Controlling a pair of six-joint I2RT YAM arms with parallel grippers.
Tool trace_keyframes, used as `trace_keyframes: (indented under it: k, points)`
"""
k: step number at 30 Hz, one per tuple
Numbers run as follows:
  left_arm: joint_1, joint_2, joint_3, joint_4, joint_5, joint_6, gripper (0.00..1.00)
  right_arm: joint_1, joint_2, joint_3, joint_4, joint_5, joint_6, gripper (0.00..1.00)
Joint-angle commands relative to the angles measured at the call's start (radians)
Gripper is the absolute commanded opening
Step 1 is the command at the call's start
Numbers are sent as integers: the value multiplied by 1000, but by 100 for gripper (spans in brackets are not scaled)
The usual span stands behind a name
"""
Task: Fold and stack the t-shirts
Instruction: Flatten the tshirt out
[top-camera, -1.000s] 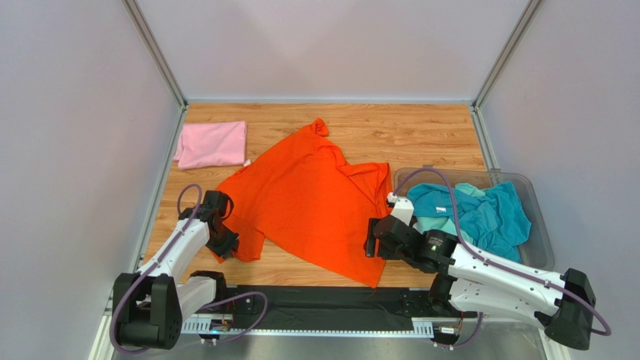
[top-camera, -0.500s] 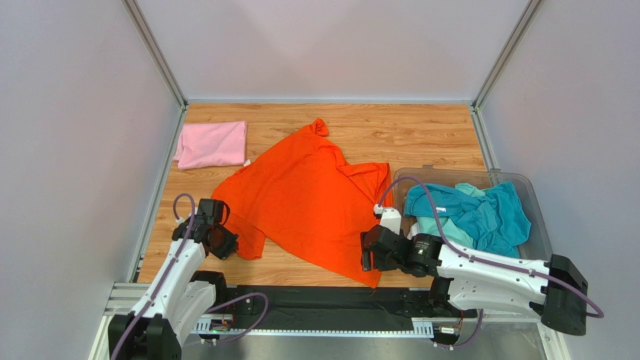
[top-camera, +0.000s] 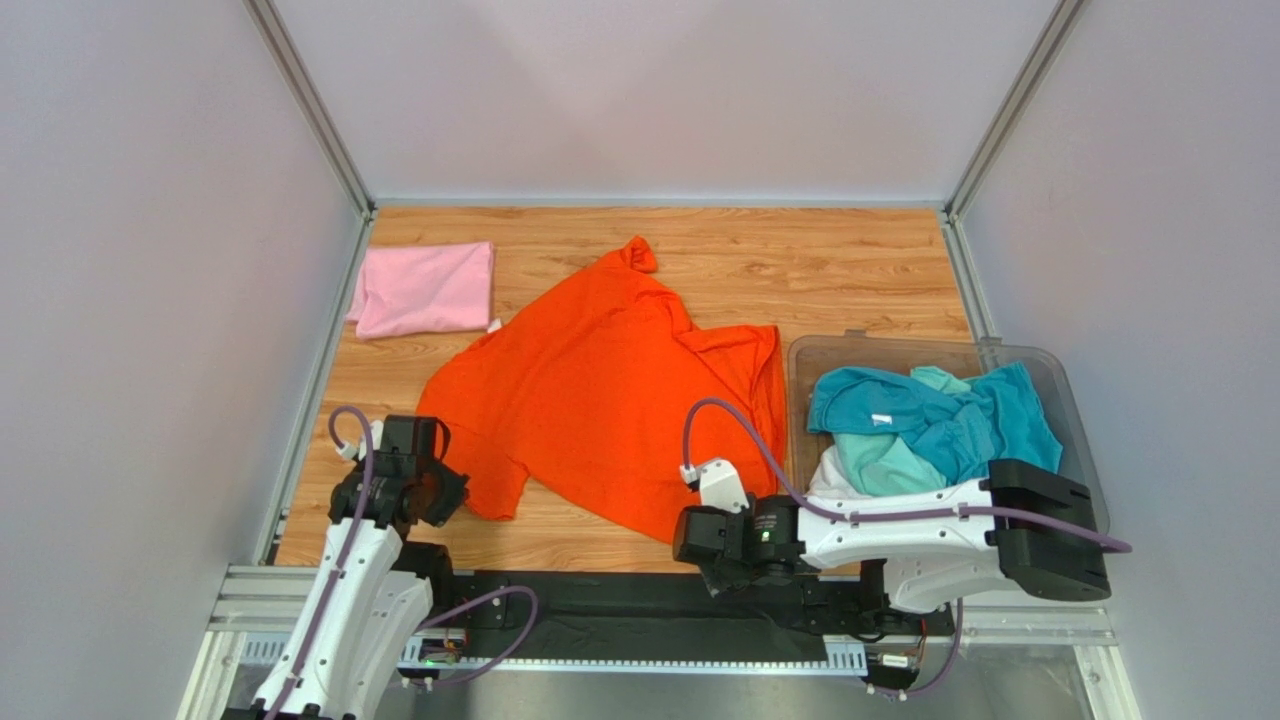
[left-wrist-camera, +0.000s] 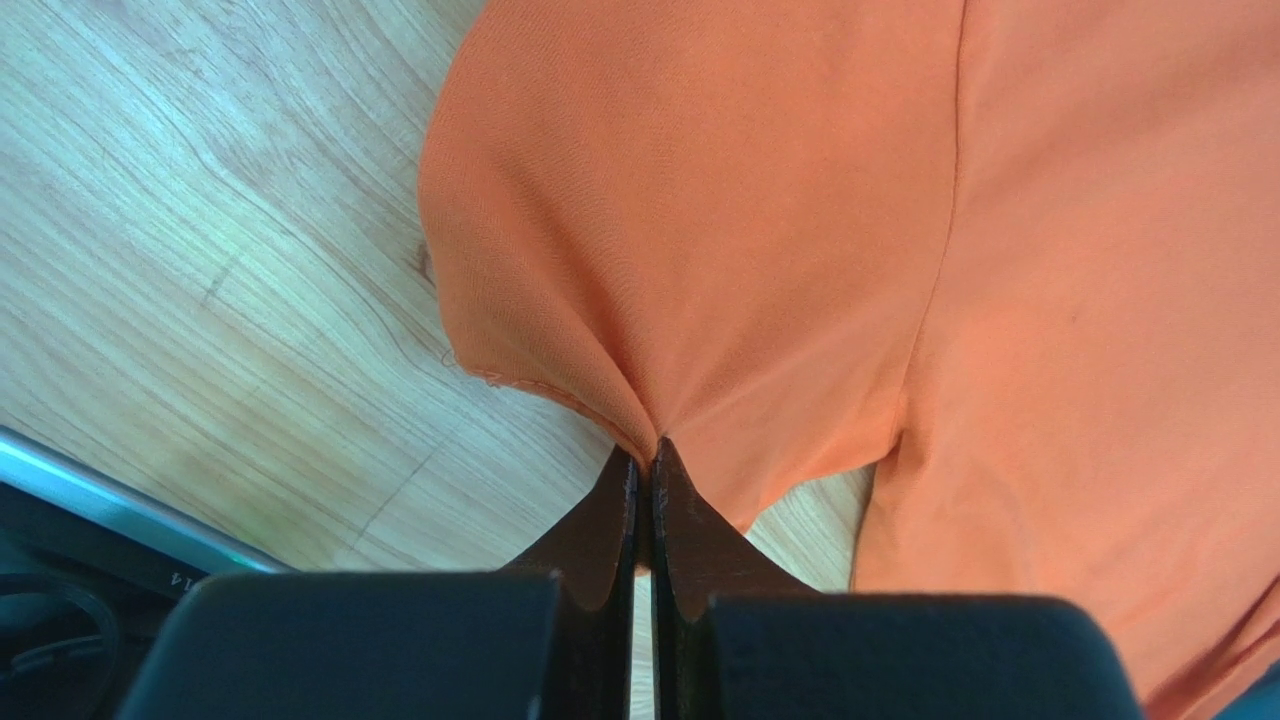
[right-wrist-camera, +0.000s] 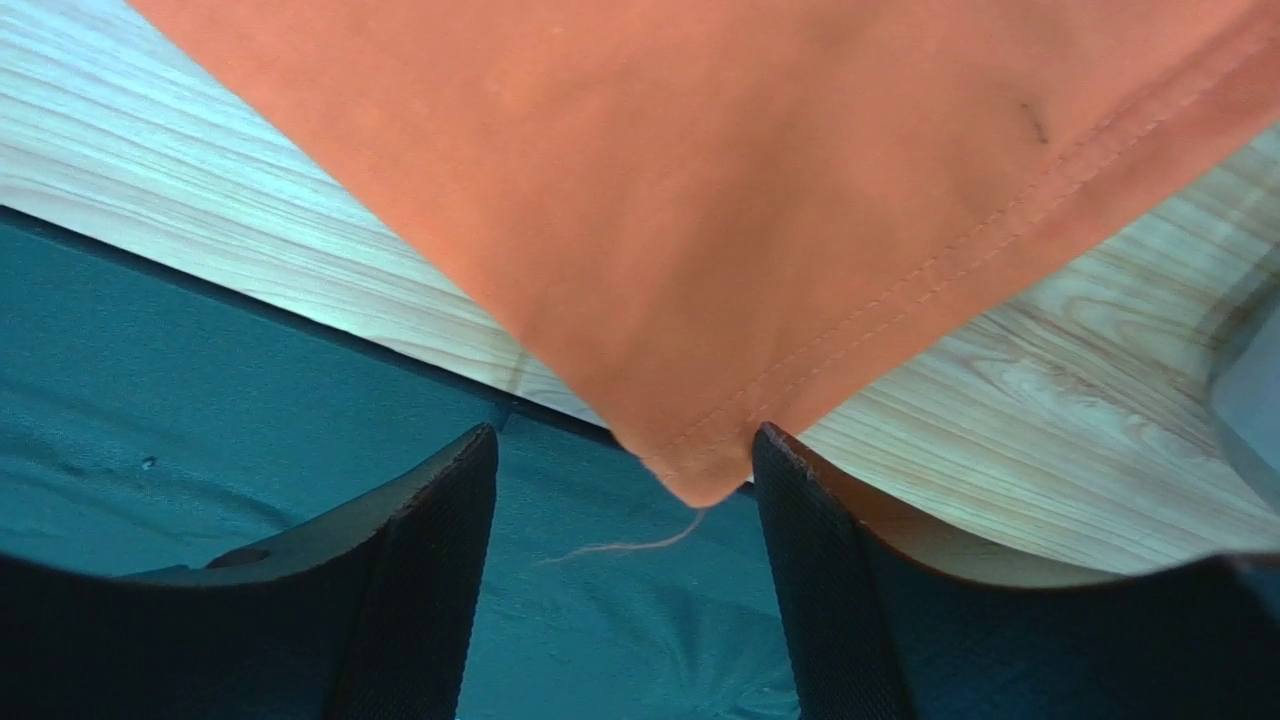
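A bright orange t-shirt (top-camera: 601, 398) lies spread and slightly crumpled on the middle of the wooden table. My left gripper (top-camera: 440, 489) is shut on its near-left sleeve edge; the left wrist view shows the gripper (left-wrist-camera: 649, 455) pinching a fold of the orange cloth (left-wrist-camera: 721, 225). My right gripper (top-camera: 694, 536) is open at the shirt's near bottom corner. In the right wrist view the gripper (right-wrist-camera: 624, 438) has the hem corner (right-wrist-camera: 691, 477) hanging between its fingers, unclamped. A light pink t-shirt (top-camera: 425, 288) lies folded at the far left.
A clear plastic bin (top-camera: 842, 342) at the right holds teal (top-camera: 962, 420), mint and white shirts in a heap. A black strip (top-camera: 601, 608) runs along the near table edge, under the right gripper. Grey walls close in the table's left, back and right.
The right arm drew back toward the near edge. The left gripper rose a little, holding the sleeve. The right gripper moved left and nearer, down to the shirt's bottom corner.
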Motion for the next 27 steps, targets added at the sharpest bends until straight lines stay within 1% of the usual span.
trace_keyframes:
  k: [1, 2, 3, 4, 7, 10, 12, 13, 16, 20, 24, 27]
  points:
    - [3, -4, 5, -14, -4, -1, 0, 12, 33, 37, -32, 32, 38, 62]
    - [3, -2, 7, -17, -7, -3, 0, 12, 36, 35, -33, 34, 50, 57]
    - [3, -2, 9, -20, -10, -6, 0, 12, 37, 34, -33, 34, 51, 54]
    - [3, -2, 10, -22, -16, -6, 0, 12, 36, 32, -35, 34, 56, 52]
    - [3, -9, 15, -27, -30, -10, 0, 10, 31, 14, -41, 34, 70, 52]
    - [4, -16, 21, -27, -41, -4, 0, 6, 30, -2, -41, 31, 82, 46]
    - [4, -19, 28, -24, -48, 3, 0, 0, 36, -19, -41, 38, 84, 46]
    - [3, -22, 32, -24, -51, 5, 0, -17, 37, -25, -41, 41, 84, 44]
    - [3, -25, 38, -16, -55, 17, 0, -48, 39, -37, -39, 49, 82, 35]
    - [3, -21, 47, -2, -62, 32, 0, -75, 17, -37, -35, 81, 71, 36]
    - [3, -9, 48, 9, -71, 43, 0, -111, 2, -49, -27, 75, 44, 36]
    - [3, 1, 48, 12, -78, 43, 0, -112, 4, -57, -18, 55, 30, 29]
